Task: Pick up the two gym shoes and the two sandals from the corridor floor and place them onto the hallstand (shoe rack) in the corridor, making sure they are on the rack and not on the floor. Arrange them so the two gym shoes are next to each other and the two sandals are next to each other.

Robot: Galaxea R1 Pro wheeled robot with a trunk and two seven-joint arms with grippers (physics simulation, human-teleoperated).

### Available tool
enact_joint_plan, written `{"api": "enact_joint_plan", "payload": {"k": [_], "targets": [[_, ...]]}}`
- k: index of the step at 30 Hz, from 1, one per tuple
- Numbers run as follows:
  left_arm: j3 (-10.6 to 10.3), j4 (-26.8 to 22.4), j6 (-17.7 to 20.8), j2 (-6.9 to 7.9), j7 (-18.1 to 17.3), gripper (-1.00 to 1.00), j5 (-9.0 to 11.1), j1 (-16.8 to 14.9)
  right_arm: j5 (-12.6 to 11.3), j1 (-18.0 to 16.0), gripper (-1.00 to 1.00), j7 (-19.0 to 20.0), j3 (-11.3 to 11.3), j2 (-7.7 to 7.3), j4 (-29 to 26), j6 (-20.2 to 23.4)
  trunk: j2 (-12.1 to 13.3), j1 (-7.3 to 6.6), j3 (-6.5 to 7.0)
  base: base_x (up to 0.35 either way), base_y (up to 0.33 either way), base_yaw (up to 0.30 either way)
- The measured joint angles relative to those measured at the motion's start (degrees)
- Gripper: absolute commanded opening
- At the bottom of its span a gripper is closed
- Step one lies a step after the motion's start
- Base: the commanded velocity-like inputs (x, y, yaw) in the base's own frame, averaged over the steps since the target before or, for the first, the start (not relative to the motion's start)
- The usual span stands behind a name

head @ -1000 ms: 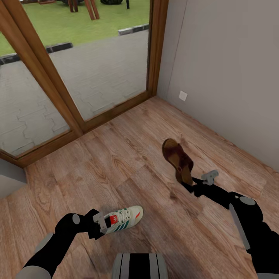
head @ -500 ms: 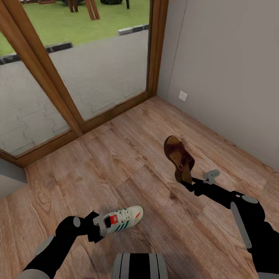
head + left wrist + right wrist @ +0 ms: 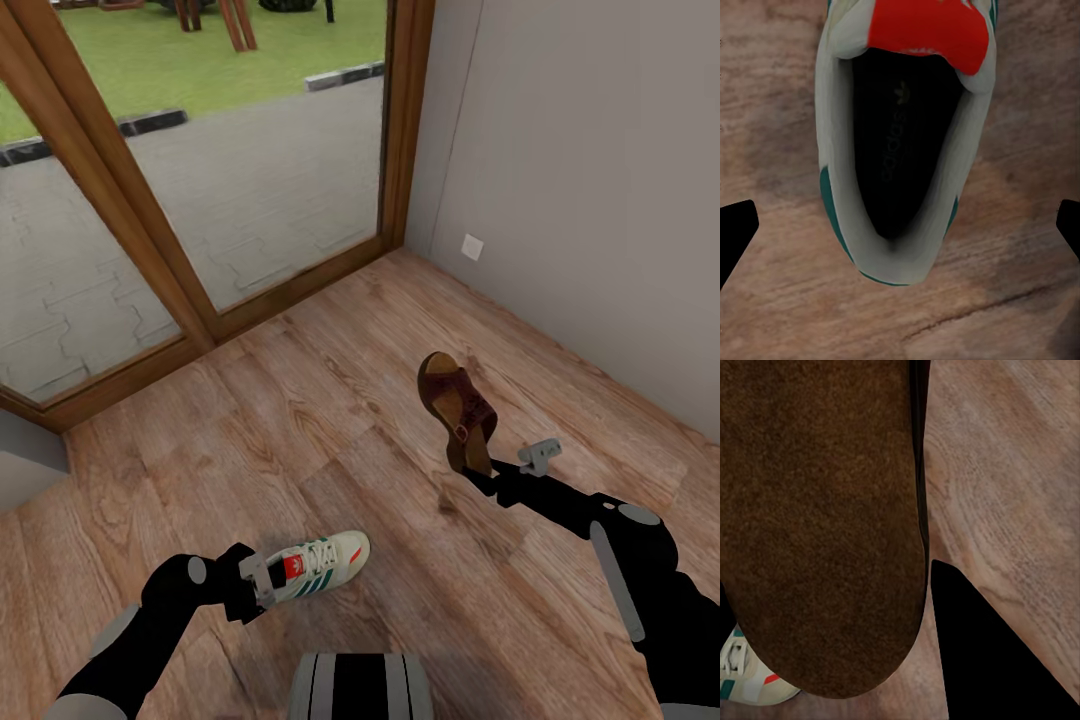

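Closest to us in the head view, our left gripper sits low over the corridor floor at the heel end of a gym shoe. The shoe lies flat on the planks, its toe pointing away to the right, green stripes and red-orange tongue label facing up. In the left wrist view we look straight down into the shoe's dark opening, and our two black fingertips stand wide apart on either side of the heel, well clear of it, so this hand is spread open and holding nothing.

A little farther out and to the right, our right gripper is closed on the heel end of a sandal. The sandal is lifted off the floor and tilted up, its toe pointing away from us and its dark strap visible across the middle. In the right wrist view the sandal's brown footbed sits right in front of the camera, one black finger beside its edge, and a bit of the gym shoe shows beyond it.

Beyond the shoes, the planks run to a wood-framed glass door on the left and a grey wall with a small white socket on the right.
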Motion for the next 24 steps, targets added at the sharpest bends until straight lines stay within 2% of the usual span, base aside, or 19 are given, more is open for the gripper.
{"api": "enact_joint_plan", "payload": {"k": [9,12,19,24], "targets": [[0.03,-0.12,-0.07,0.13,0.03,1.00,-0.10,0.00,0.00,0.02,-1.00,-0.05,0.03,0.00,0.00,0.00,0.00,0.00,0.00,0.000,0.000,0.000],[0.06,-0.09,-0.04,0.15,0.21,1.00,-0.82,0.00,0.00,0.02,-1.00,-0.06,0.03,0.00,0.00,0.00,0.00,0.00,0.00,0.000,0.000,0.000],[0.12,0.04,-0.07,0.08,0.30,1.00,-3.10,0.06,0.10,0.01,-1.00,-0.07,-0.01,-0.01,0.01,-0.01,-0.09,0.18,-1.55,0.000,0.000,0.000],[0.12,0.07,-0.06,0.06,1.45,1.00,-3.34,0.03,0.03,0.02,-1.00,-0.06,-0.05,0.00,0.00,0.00,-0.13,0.26,-2.34,0.000,0.000,0.000]]}}
